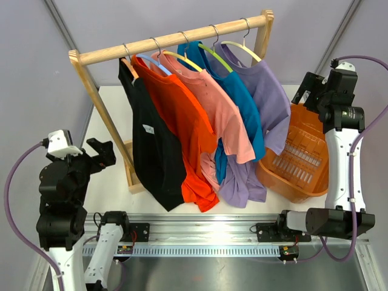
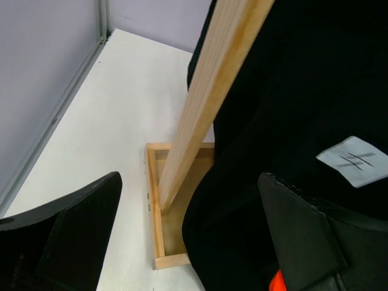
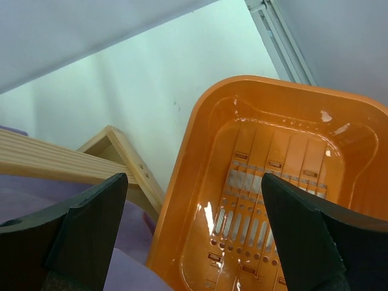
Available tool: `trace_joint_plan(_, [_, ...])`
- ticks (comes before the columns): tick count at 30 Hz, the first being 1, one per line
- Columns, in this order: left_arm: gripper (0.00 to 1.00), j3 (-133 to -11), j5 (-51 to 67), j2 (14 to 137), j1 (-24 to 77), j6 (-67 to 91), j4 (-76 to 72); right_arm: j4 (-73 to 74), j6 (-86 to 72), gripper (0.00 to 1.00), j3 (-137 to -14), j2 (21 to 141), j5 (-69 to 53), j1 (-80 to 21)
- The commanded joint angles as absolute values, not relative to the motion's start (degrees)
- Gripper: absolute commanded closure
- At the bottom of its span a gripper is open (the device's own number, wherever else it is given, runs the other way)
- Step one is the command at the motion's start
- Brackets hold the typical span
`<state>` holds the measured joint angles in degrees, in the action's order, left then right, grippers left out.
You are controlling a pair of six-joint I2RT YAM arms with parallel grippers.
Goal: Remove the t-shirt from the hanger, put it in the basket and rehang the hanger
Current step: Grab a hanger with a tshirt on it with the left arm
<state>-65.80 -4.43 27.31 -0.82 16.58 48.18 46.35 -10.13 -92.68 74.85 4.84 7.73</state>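
Several t-shirts hang on hangers from a wooden rack (image 1: 176,37): black (image 1: 151,145), orange-red (image 1: 185,130), pink (image 1: 224,115), blue (image 1: 245,100) and purple (image 1: 270,97). My left gripper (image 1: 100,151) is open and empty, left of the black shirt (image 2: 291,91) and the rack's slanted post (image 2: 206,97). My right gripper (image 1: 312,91) is open and empty, raised over the orange basket (image 1: 297,157), to the right of the purple shirt (image 3: 36,200).
The rack's wooden foot (image 2: 154,206) rests on the white table. The orange basket (image 3: 200,157) is empty and stands beside the rack's right foot (image 3: 121,151). Grey walls close in both sides.
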Motion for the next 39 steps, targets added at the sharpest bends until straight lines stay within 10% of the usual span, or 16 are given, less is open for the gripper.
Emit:
trace_joint_plan(1, [0.01,-69.17,1.91,25.23,-1.05,17.92,50.18,45.44,-10.20,0.00,-95.71,74.09,1.07,7.65])
trace_joint_plan(17, [0.01,-88.84,19.95,37.87,-1.14,30.23,57.91,53.43,20.11,0.01,-100.10,73.48,-36.28,6.77])
trace_joint_plan(39, [0.08,-108.19,18.21,58.79,5.34,39.55,51.42,53.17,16.26,0.01,-101.42,74.09,-37.62,6.77])
